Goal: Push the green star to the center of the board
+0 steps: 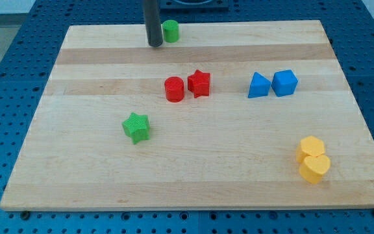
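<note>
The green star [136, 127] lies on the wooden board [193, 175], left of the middle and a little below it. My tip [155, 44] is the lower end of the dark rod near the view's top edge, well above the green star and slightly to its right. The tip stands right beside a green cylinder [171, 30], on that block's left. Tip and star are far apart.
A red cylinder [174, 89] and a red star [199, 83] sit together near the middle. A blue triangular block [258, 86] and a blue cube-like block [284, 82] sit to their right. Two yellow blocks [313, 160] lie at the lower right.
</note>
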